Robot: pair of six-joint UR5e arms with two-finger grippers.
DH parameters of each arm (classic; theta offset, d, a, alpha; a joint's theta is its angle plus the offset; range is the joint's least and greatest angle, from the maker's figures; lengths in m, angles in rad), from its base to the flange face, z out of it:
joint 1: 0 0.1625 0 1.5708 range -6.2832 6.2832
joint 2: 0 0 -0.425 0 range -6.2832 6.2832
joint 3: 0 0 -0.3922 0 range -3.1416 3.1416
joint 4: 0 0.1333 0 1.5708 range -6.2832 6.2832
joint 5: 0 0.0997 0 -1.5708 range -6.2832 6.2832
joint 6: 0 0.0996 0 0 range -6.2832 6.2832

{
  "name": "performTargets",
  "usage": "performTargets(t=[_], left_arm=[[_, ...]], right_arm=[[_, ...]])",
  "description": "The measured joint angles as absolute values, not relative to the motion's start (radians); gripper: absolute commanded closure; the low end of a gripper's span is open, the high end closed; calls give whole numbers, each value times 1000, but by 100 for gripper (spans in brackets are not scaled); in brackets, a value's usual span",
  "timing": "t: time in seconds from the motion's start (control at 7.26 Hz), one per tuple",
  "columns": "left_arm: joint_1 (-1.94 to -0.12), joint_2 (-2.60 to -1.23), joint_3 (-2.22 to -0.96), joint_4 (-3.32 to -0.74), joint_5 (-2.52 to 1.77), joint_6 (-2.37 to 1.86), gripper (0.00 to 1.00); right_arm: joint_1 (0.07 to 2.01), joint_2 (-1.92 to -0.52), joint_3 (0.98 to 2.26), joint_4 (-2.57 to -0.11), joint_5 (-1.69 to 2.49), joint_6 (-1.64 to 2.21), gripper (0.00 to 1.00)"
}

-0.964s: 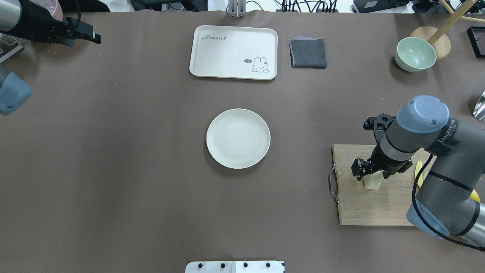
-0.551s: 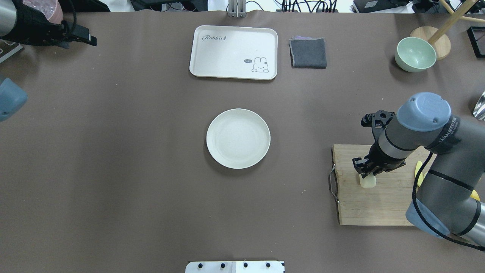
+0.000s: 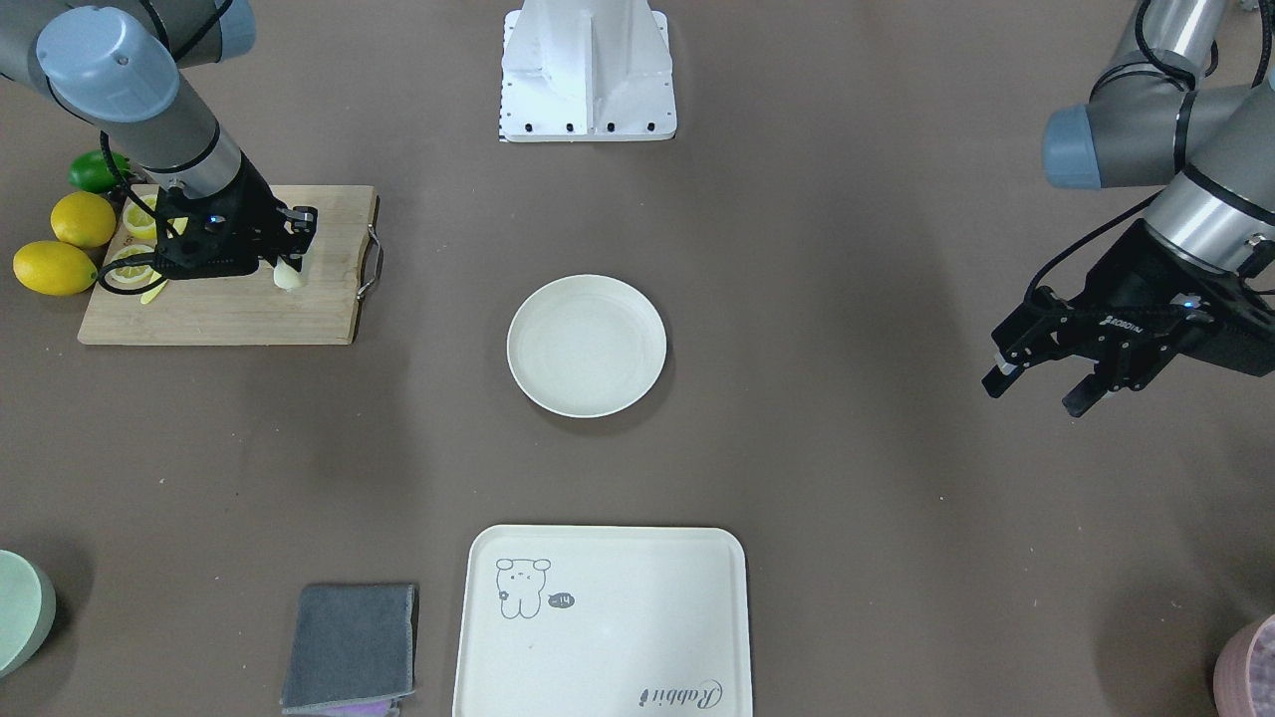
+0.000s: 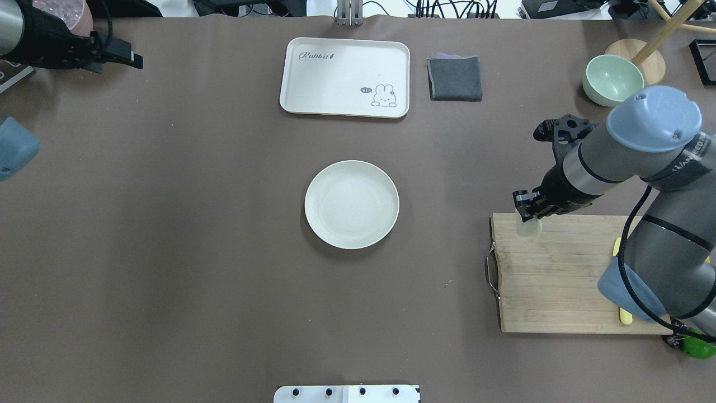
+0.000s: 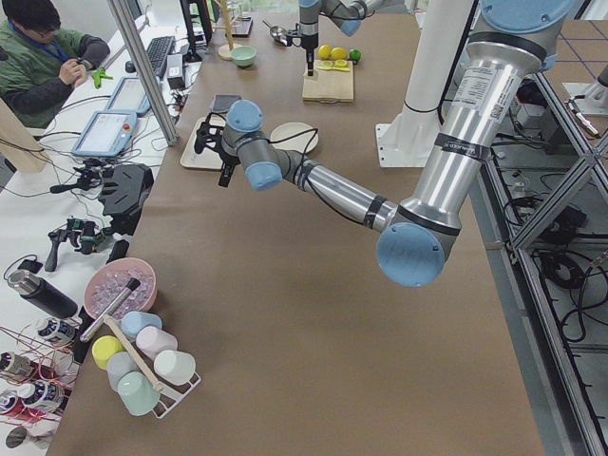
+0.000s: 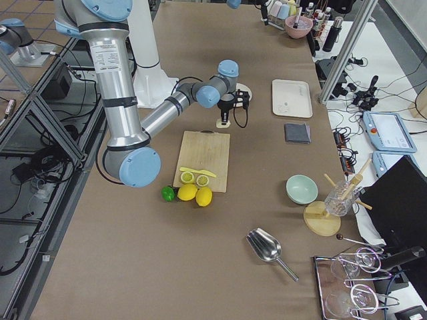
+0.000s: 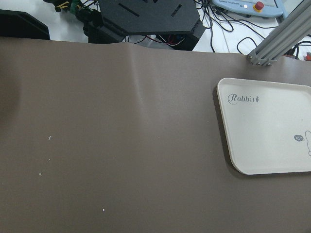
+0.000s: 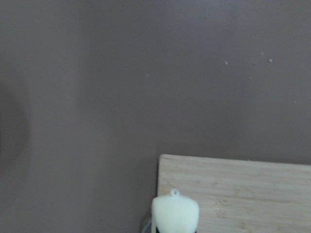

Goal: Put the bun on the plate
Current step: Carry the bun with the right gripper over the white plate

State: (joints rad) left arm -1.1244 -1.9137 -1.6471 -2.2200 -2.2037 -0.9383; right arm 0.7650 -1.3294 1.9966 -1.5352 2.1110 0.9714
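The bun [image 4: 528,228] is being gripped by the right claw [image 4: 528,219] over the board [image 4: 559,280], well apart from the plate [image 4: 352,204], while the left claw [image 3: 1033,395] is being held open.

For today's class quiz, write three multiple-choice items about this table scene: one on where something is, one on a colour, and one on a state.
1. Where is the bun?
A) on the plate
B) in the right tool, over a corner of the cutting board
C) on the tray

2. What colour is the folded cloth?
A) dark grey
B) red
C) yellow

3. How is the left tool?
A) shut on a lemon
B) shut on nothing
C) open and empty

Answers: 1 B, the right tool clamps the bun above the board; 2 A, it shows dark grey in both table views; 3 C, its jaws stand apart with nothing between them.
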Motion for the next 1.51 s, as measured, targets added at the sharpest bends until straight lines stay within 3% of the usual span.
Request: performTargets(t=[0.55, 1.1, 1.24, 1.51], left_arm=[[-1123, -1913, -1644, -2212, -2212, -939, 2], [-1122, -1914, -1641, -2212, -2213, -936, 2], [-1121, -1914, -1639, -2212, -2212, -936, 2], [-1120, -1914, -1630, -2214, -2212, -935, 2]], right_arm=[[730, -1019, 1821, -1505, 2077, 985, 100], [649, -927, 1624, -1279, 2012, 991, 100], [622, -900, 1600, -1272, 1990, 992, 1], [594, -879, 1580, -1269, 1975, 998, 0]])
